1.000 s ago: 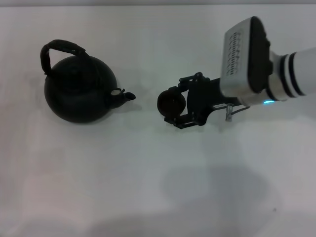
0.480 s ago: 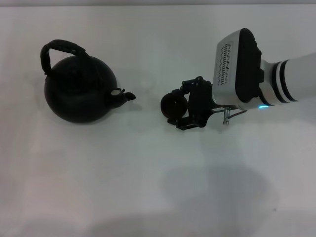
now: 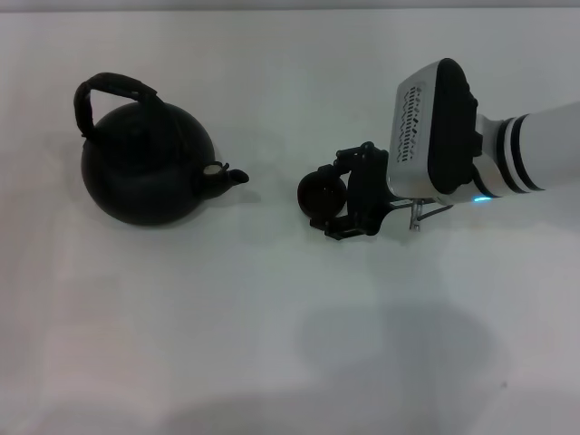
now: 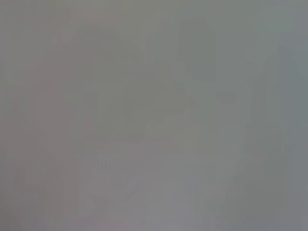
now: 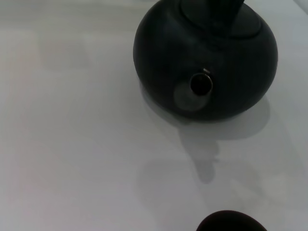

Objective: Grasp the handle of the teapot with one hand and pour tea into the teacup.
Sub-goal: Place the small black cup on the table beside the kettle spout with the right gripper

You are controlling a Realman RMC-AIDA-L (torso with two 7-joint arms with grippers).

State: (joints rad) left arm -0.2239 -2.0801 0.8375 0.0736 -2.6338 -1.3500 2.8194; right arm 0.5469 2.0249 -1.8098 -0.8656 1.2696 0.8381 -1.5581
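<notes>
Gripping the teacup (image 3: 319,190) near the counter's (image 3: 272,344) middle, the right claw (image 3: 337,195) is clenched on it; the teapot (image 3: 149,163) sits toward the left edge, handle (image 3: 109,91) untouched. Keep the cup level (spout close by). Left claw unseen.

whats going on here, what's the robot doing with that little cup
The right pincer is closed around the small black teacup, holding it on the white table a short way in front of the teapot's spout. The teapot sits on the table to the robot's left, upright, with nothing gripping its arched handle. No pouring is happening yet. The left arm is not in the head view, and its wrist camera shows only a blank grey field.
</notes>
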